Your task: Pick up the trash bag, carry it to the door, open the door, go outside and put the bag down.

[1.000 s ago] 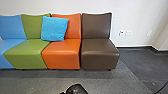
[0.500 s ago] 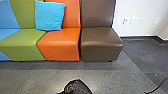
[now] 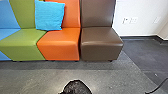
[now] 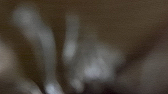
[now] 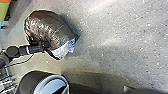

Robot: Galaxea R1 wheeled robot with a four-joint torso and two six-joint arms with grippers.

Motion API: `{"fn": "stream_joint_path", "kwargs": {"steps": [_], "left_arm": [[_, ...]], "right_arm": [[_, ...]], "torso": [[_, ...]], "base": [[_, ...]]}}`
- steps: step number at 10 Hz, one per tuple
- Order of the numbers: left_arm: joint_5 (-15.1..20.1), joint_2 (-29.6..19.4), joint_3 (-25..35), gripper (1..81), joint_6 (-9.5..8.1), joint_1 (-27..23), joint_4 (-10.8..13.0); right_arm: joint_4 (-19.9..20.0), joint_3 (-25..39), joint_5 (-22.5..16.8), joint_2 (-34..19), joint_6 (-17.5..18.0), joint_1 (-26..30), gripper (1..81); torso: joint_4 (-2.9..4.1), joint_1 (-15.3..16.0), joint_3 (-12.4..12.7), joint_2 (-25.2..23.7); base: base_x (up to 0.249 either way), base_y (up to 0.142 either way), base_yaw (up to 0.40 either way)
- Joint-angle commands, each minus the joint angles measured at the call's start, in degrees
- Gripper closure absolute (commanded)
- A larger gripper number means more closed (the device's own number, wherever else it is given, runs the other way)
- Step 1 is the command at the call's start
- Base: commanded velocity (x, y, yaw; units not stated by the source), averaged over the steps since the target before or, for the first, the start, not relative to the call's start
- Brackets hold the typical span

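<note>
Left gripper [image 5: 45, 45] is reaching in at the dark trash bag [image 3: 77, 87], arm extending above floor [image 5: 112, 50]; can't tell whether it's clamping.

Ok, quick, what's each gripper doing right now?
Left gripper: at the dark trash bag; whether it is open, closed or gripping the bag cannot be told.
Right gripper: open or closed cannot be told.

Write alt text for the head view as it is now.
The top of a black trash bag shows at the bottom edge, gray floor behind it. Beyond, blue, green, orange and brown seats line a white wall, a blue pillow against the green and orange ones.
</note>
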Motion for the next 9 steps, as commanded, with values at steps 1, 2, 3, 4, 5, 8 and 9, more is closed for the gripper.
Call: {"fn": "stream_joint_path", "kwargs": {"steps": [1,2,3,4,5,8,9], "left_arm": [[-1.68,0.70,-4.57,1.0,0.06,0.64,3.37],[-2.56,0.96,-4.57,1.0,0.06,1.08,3.37],[-2.66,1.05,-4.57,1.0,-0.02,1.26,3.28],[-2.66,1.14,-4.57,1.0,-0.02,1.35,3.28],[-2.66,1.14,-4.57,1.0,-0.02,1.35,3.46],[-2.57,0.97,-4.31,81.1,0.06,1.43,3.46],[-2.57,0.97,-4.31,81.1,0.06,1.43,3.55]], "right_arm": [[1.30,1.84,-3.63,-2.88,0.06,4.52,1.0],[1.21,1.84,-3.55,-2.88,0.06,4.35,1.0],[1.13,1.84,-3.54,-2.88,0.06,4.26,1.0],[1.13,1.84,-3.54,-2.88,0.06,4.26,1.0],[1.13,1.93,-3.54,-2.88,0.06,4.26,1.0],[0.95,1.84,-3.54,-2.88,0.06,4.08,1.0],[0.86,1.84,-3.54,-2.79,0.06,3.91,1.0]], "torso": [[0.00,0.00,0.00,0.00],[0.00,0.00,0.00,0.00],[0.00,0.00,0.00,0.00],[0.00,0.00,0.00,0.00],[0.00,0.00,0.00,-0.02],[0.00,0.00,0.00,-0.02],[0.00,0.00,0.00,-0.02]], "base": [[0.000,0.000,0.000],[0.000,0.000,0.000],[0.000,0.000,0.000],[0.000,0.000,0.000],[0.000,0.000,0.000],[0.000,0.000,0.000],[0.000,0.000,0.000]]}}
